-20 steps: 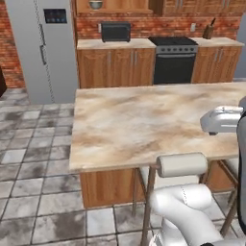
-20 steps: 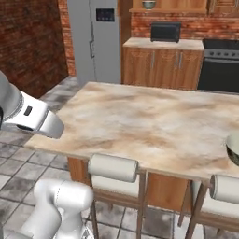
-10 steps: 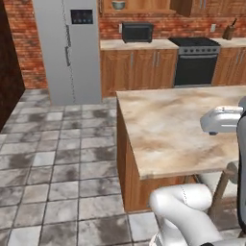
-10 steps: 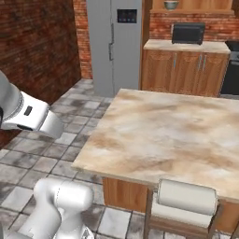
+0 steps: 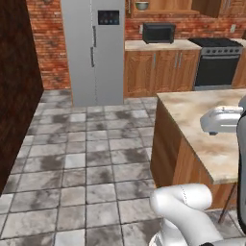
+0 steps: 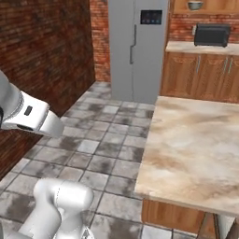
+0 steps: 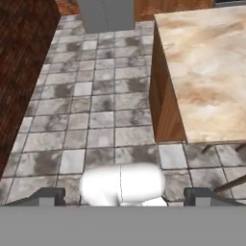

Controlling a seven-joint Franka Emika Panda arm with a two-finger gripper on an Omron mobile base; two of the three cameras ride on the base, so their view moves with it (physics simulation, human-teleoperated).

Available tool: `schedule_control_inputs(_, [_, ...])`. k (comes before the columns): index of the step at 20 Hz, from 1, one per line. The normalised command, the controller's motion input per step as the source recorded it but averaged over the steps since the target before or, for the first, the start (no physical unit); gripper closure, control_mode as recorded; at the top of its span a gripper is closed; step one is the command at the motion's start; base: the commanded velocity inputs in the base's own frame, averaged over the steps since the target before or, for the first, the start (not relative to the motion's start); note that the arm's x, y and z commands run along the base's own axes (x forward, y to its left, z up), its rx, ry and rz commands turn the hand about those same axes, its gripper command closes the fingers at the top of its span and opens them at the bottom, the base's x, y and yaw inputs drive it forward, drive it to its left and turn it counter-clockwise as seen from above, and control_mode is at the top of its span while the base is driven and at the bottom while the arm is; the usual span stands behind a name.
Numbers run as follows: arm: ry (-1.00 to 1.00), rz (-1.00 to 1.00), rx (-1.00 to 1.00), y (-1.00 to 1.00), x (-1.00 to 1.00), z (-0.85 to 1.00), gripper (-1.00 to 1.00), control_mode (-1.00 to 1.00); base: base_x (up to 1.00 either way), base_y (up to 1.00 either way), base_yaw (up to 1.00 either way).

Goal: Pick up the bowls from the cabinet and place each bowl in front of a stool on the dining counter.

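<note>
Looking from the left base: bowl (image 5: 141, 6) on the cabinet (image 5: 163, 6) shelf at top, above the microwave (image 5: 158, 33); fridge (image 5: 94, 50) left of it, oven (image 5: 215, 61) right; dining counter (image 5: 211, 129) at right, corner nearest the tiled floor (image 5: 81, 168).
Looking from the right base: same bowl (image 6: 194, 5) high on the cabinet (image 6: 210, 6), over the microwave (image 6: 212, 34); fridge (image 6: 140, 49) beside a brick wall (image 6: 42, 60); dining counter (image 6: 196, 154) bare on the visible part.
Looking from the hand: gripper (image 7: 125, 197) spread wide, pinching nothing, fingertips (image 7: 48, 196) well apart; dining counter (image 7: 206, 67) at upper right, tiled floor (image 7: 96, 120) below.
</note>
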Motion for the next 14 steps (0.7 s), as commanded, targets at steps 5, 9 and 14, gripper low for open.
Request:
schedule_control_inputs(5, [0.00, 0.00, 0.00, 0.00, 0.00, 0.00, -1.00, 1.00, 0.83, 0.93, -0.01])
schedule_control_inputs(9, [0.00, 0.00, 0.00, 0.00, 0.00, 0.00, -1.00, 1.00, 1.00, 0.11, 0.00])
schedule_control_inputs(14, [0.00, 0.00, 0.00, 0.00, 0.00, 0.00, -1.00, 1.00, 1.00, -0.01, 0.00])
